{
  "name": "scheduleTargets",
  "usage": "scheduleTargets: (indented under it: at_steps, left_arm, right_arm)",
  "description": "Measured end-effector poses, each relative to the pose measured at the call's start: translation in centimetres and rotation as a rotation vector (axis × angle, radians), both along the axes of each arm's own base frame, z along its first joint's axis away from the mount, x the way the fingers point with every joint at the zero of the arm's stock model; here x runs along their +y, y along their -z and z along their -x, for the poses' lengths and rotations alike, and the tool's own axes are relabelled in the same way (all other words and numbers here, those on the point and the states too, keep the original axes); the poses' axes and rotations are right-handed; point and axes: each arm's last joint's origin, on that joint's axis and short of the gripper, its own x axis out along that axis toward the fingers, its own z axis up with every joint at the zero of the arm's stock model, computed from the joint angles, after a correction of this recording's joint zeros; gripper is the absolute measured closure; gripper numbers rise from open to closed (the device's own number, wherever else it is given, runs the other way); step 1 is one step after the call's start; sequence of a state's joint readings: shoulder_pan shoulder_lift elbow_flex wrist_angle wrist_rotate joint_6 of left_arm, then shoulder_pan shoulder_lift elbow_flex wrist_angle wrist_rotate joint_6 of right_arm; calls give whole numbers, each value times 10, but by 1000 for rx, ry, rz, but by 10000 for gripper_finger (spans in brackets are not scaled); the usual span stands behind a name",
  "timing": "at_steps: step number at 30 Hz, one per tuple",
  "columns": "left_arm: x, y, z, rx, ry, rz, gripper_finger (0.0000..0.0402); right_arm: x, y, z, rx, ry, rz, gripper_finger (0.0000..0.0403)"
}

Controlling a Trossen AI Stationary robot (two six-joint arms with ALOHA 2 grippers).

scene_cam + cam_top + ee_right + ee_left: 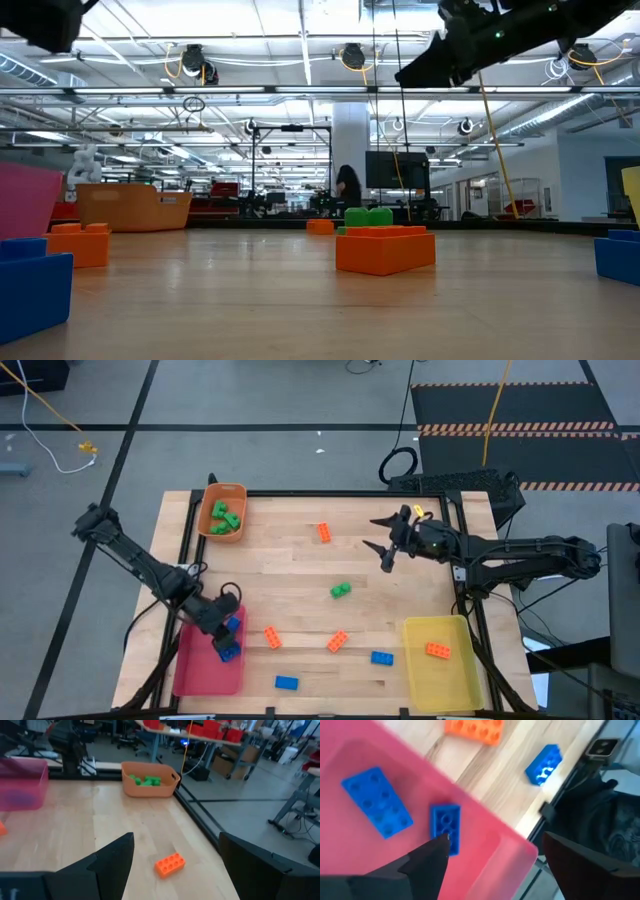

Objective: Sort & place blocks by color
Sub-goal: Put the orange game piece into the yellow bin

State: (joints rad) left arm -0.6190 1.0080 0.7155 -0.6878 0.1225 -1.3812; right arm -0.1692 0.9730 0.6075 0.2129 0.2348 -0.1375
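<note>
My left gripper [226,628] is open above the pink tray [205,665] at the near left. Two blue blocks [376,801] [447,826] lie flat in that tray below its fingers [485,865]. My right gripper [384,538] is open and empty, high above the table's far right part. An orange block [170,864] lies on the wood ahead of it, and also shows in the high view [324,532]. Loose on the table are a green block [341,591], three orange blocks [272,637] [337,642] and two blue blocks [381,657] [287,682].
An orange tray [237,493] with green blocks [225,517] stands at the far left. A yellow tray [455,680] with one orange block [437,650] stands at the near right. A black frame [340,494] borders the table. Bare wood lies in the middle.
</note>
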Motion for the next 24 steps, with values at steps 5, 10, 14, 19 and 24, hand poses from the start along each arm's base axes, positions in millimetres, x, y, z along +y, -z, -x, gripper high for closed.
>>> scheduleTargets:
  at_steps: [5,10,14,19,24]
  left_arm:
    - [15,-2,-13,-93,0,-58,112]
    - [30,-6,-27,-215,14,-105,128]
    - [41,-9,-35,-295,37,-157,140]
    - [62,-10,-43,-360,21,-312,157]
    - [79,-10,-47,-393,26,-412,168]
  right_arm:
    - [0,-1,0,-3,-3,13,117]
    - [0,0,0,8,-6,28,117]
    - [0,2,0,33,-7,25,117]
    - [0,5,1,53,2,-4,117]
    - [0,6,2,54,10,-27,117]
